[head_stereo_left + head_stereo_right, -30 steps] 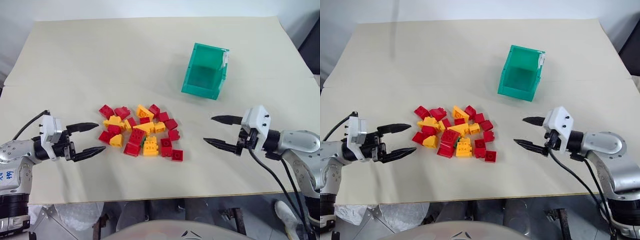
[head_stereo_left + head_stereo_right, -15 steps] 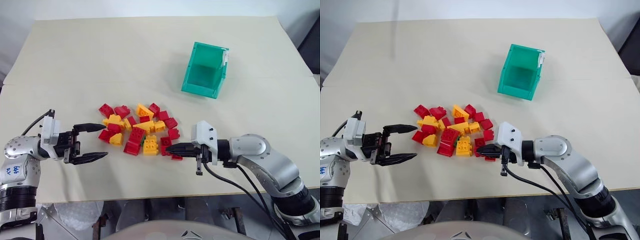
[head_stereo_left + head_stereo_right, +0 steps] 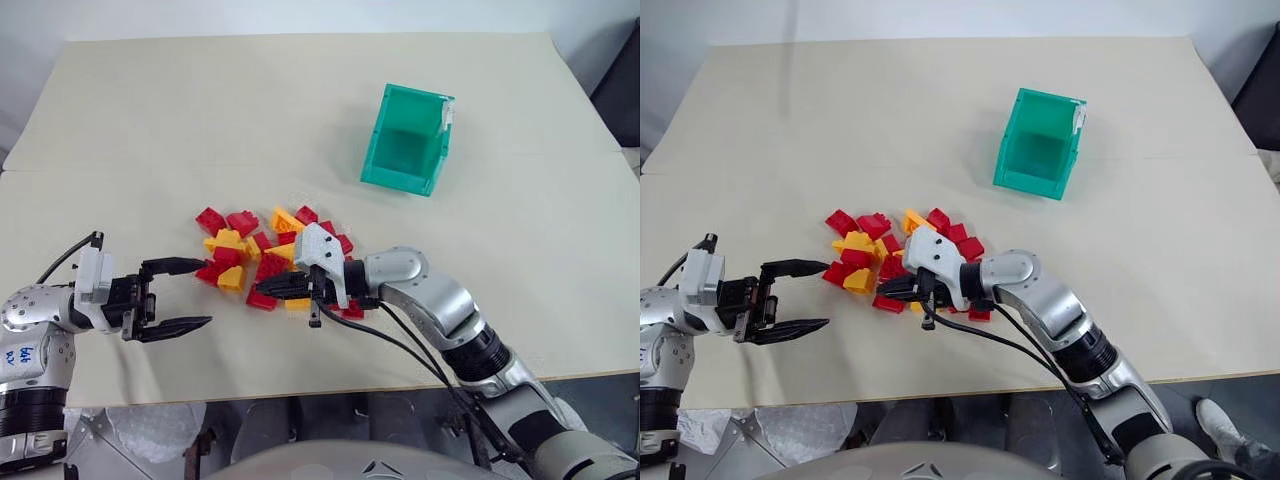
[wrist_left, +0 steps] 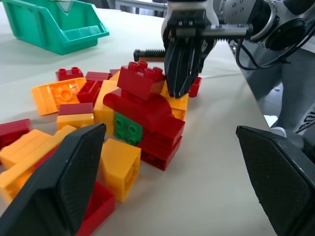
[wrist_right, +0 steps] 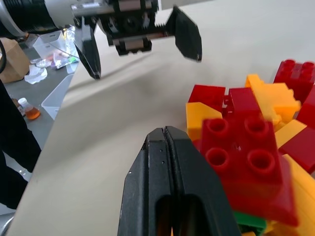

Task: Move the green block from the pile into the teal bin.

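— Green studded plastic block (image 4: 127, 129)?
— Buried under red bricks in the pile (image 3: 270, 258); translucent teal bin (image 3: 408, 141) well apart.
— Right gripper (image 3: 268, 291)?
— Swung in, pinched shut, empty. Left gripper (image 3: 184, 295) gapes.

Head eyes look down; wrist cams face across pile (image 3: 270, 255)

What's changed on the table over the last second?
The right tool swept left from open table into the pile of red and yellow plastic bricks and shut, holding nothing. The left tool stays open beside the pile. The small green studded brick and translucent teal bin are unmoved.
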Controlling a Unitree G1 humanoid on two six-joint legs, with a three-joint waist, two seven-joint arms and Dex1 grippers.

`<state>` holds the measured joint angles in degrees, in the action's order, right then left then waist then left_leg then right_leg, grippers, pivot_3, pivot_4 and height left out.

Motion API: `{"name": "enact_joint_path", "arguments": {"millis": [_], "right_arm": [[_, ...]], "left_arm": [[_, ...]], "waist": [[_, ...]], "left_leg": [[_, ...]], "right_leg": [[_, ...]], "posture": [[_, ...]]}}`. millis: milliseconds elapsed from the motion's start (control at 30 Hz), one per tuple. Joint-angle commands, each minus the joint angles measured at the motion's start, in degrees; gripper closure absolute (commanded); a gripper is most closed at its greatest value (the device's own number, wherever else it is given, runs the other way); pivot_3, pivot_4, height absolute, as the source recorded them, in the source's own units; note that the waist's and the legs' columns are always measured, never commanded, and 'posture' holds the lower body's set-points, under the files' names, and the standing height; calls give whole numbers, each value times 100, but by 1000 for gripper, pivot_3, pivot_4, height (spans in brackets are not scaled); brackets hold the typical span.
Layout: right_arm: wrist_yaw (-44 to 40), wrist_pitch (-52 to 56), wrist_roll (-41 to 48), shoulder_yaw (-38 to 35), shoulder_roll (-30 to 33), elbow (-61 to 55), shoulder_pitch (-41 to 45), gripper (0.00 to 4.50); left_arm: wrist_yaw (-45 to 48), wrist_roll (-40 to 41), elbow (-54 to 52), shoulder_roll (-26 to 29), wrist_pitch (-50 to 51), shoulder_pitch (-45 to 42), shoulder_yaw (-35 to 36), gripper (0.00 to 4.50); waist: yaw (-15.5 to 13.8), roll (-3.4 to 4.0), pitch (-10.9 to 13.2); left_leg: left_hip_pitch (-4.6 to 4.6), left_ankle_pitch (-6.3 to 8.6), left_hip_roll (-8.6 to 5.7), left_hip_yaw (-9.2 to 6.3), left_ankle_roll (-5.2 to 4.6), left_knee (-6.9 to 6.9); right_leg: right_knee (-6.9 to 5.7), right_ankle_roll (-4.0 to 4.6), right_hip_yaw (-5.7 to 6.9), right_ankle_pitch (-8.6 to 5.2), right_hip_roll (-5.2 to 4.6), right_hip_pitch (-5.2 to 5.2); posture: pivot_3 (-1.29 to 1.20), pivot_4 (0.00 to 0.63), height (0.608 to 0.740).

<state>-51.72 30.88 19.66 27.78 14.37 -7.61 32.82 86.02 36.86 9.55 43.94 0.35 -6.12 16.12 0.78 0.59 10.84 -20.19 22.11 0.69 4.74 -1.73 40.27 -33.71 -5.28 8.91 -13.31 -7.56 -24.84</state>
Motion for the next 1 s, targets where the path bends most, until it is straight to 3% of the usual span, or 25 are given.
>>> {"name": "enact_joint_path", "arguments": {"millis": [33,267,433,633,767,900,1000], "right_arm": [[371,-387,-397,87,-482,508,205,4476],[1127,-997,-1272,-186,-552,1307,344,4476],[1382,-959,-1458,-739,-141,1053,334,4476],[759,-672,-905,-1278,550,38,117,4476],[-280,-105,23,-1763,1423,-795,-211,4476],[-922,52,403,-2210,2356,-899,-506,3627],[-1138,-58,450,-2509,2802,-805,-674,2580]], "left_arm": [[278,125,-76,66,-113,-12,182,0],[163,35,57,4,-208,-150,149,0],[72,-59,190,-118,-316,-338,54,0],[85,-85,244,-182,-363,-400,26,0],[92,-96,261,-211,-363,-417,6,0],[82,-97,254,-230,-364,-408,7,0],[100,-88,262,-220,-366,-388,26,0]], "waist": [[65,0,0],[90,-1,-1],[89,-1,-1],[87,-1,0],[79,0,0],[54,-3,1],[59,-3,1]], "left_leg": [[0,0,2,2,1,0],[7,-2,3,8,5,-1],[4,-2,3,8,5,-1],[-4,-2,4,16,4,-6],[-5,-2,5,28,3,-6],[-4,3,3,34,-6,-5],[0,4,3,42,-8,-5]], "right_leg": [[-1,0,0,0,2,-1],[-8,0,-7,0,3,-1],[-7,0,-7,0,2,-2],[-6,0,-11,0,3,-18],[-8,0,-21,0,5,-26],[-5,-3,-26,2,3,-25],[-7,-6,-34,3,2,-26]], "posture": [[0,150,740],[0,150,740],[0,150,740],[0,150,740],[0,150,740],[0,150,740],[0,150,740]]}}
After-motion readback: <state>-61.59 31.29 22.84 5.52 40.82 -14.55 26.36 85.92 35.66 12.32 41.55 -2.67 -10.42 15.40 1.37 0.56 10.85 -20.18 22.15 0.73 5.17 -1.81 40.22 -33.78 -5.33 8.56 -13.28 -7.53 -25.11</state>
